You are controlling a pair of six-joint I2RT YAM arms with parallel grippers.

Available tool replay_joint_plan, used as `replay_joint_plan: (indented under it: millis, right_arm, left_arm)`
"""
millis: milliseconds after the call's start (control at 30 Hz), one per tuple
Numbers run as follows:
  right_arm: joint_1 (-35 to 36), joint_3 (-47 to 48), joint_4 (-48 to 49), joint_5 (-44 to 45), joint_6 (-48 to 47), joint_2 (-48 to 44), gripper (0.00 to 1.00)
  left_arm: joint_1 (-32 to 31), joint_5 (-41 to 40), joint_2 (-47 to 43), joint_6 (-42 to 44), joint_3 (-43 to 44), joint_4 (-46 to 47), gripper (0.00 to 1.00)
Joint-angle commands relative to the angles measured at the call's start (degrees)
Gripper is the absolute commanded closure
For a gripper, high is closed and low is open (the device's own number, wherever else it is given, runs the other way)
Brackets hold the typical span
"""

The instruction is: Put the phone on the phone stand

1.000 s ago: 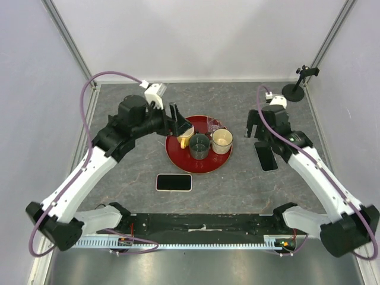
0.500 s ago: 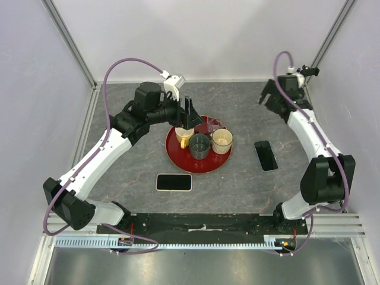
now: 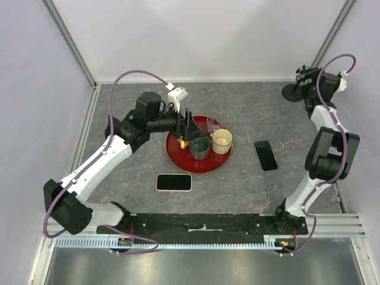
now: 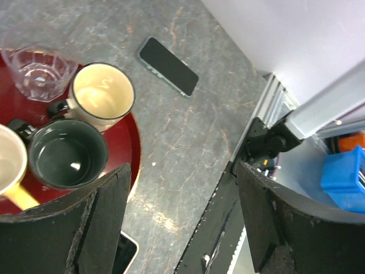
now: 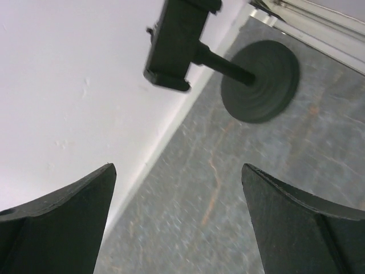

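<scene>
Two phones lie flat on the table: a black one (image 3: pixel 266 155) right of the tray, seen also in the left wrist view as the black phone (image 4: pixel 168 66), and a light-edged one (image 3: pixel 174 182) in front of the tray. The black phone stand (image 3: pixel 293 92) stands in the far right corner; the right wrist view shows its round base (image 5: pixel 260 80) and its clamp (image 5: pixel 179 40). My right gripper (image 3: pixel 303 80) hovers open right beside the stand, with nothing between its fingers (image 5: pixel 63 228). My left gripper (image 3: pixel 191 127) hangs open over the tray, holding nothing.
A red tray (image 3: pixel 178 160) in the middle holds a dark green cup (image 3: pixel 199 148), a cream mug (image 3: pixel 222 141), a clear glass (image 3: pixel 214 125) and a yellow-handled mug (image 4: pixel 8 171). White walls and a metal frame close in the far right corner.
My right arm has swung from beside the black phone back into the far right corner, up to the stand. My left gripper has shifted a little right over the tray.
</scene>
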Motion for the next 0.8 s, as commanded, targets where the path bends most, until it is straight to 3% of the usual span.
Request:
replay_joint_plan:
  millis: [0,167,267,467,767]
  right_arm:
    - [-0.11,7.76,9.11,1.29,8.42,5.5,0.02]
    - [0.51,12.58,5.36,12.43,14.04,10.85,0.02]
    - [0.68,17.41,1.83,14.56,15.46,14.54,0.05]
    - [0.95,21.46,2.18,16.42,16.16,19.47,0.23]
    - [1.3,26.56,2.35,13.34,18.62,24.66,0.24]
  left_arm:
    - [0.03,8.29,-1.83,-4.81,-0.65,6.8,0.2]
    - [0.12,9.78,-2.27,-4.82,-0.74,7.25,0.2]
    - [0.12,9.7,-2.45,-4.03,-0.47,6.63,0.2]
    - [0.12,8.73,-2.36,-3.76,-0.83,6.54,0.2]
    - [0.12,8.38,-1.22,-3.76,-1.26,6.81,0.2]
